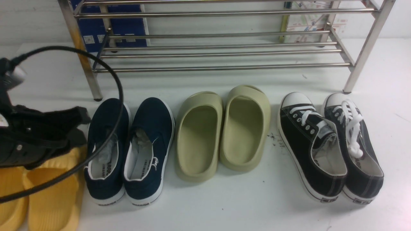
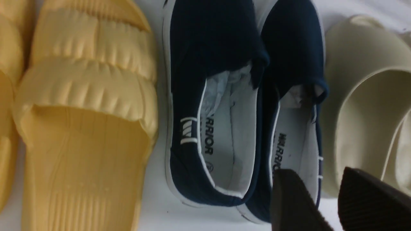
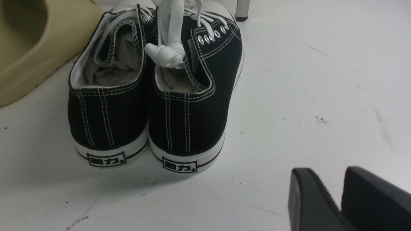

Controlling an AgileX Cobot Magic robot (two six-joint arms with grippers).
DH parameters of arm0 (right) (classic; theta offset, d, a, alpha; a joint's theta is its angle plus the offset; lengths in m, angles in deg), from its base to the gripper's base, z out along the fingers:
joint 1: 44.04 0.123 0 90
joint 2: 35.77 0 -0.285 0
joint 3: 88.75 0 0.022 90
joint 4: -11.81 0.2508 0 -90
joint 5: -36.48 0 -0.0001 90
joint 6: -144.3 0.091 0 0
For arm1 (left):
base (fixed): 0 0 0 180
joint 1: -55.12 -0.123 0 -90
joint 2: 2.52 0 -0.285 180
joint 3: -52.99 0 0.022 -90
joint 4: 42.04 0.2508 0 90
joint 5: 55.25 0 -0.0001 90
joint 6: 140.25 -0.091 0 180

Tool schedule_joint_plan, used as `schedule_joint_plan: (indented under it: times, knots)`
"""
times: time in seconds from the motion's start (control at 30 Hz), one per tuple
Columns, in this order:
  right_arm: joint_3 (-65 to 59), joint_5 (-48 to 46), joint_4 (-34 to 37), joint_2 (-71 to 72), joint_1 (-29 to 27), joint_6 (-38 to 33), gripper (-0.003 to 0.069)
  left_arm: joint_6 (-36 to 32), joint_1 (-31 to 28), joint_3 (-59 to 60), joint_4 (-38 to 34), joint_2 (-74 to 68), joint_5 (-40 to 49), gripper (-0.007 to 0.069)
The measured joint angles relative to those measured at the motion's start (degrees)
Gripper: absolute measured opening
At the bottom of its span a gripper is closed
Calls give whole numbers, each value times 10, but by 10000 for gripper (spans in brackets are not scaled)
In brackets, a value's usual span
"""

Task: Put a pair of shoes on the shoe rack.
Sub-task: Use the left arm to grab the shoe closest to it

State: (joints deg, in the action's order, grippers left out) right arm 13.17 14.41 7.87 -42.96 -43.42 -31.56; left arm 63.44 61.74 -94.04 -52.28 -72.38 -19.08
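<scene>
The two navy-blue slip-on shoes [image 1: 107,150] [image 1: 149,150] stand side by side on the white table, toes towards the shoe rack [image 1: 224,67]. The steel rack spans the back. My left gripper [image 1: 82,126] hovers just left of the left navy shoe, above a yellow slide. In the left wrist view my left gripper [image 2: 316,171] is open and empty over the heel end of the navy pair [image 2: 208,96]. My right gripper [image 3: 324,170] is out of the front view. Its jaws stand a little apart and empty over bare table.
Olive-green slides [image 1: 221,128] sit in the middle and black lace-up sneakers [image 1: 330,147] on the right, also in the right wrist view [image 3: 189,96]. Yellow slides [image 1: 51,199] lie under my left arm. A black cable [image 1: 120,96] loops over the left navy shoe. A blue box [image 1: 122,29] stands behind the rack.
</scene>
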Motion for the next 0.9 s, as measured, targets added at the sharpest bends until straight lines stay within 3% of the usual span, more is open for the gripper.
schedule_joint_plan:
  times: [0.2,0.33,0.43,0.63,0.9]
  knots:
    - [0,0,0,0,0,0,210,-24,0,-56,-11,-94,49,251]
    - [0,0,0,0,0,0,216,-31,17,-115,18,-155,73,303]
    - [0,0,0,0,0,0,218,10,60,-146,82,-208,97,378]
    - [0,0,0,0,0,0,226,110,85,-172,195,-277,89,419]
    - [0,0,0,0,0,0,237,134,85,-182,214,-318,43,421]
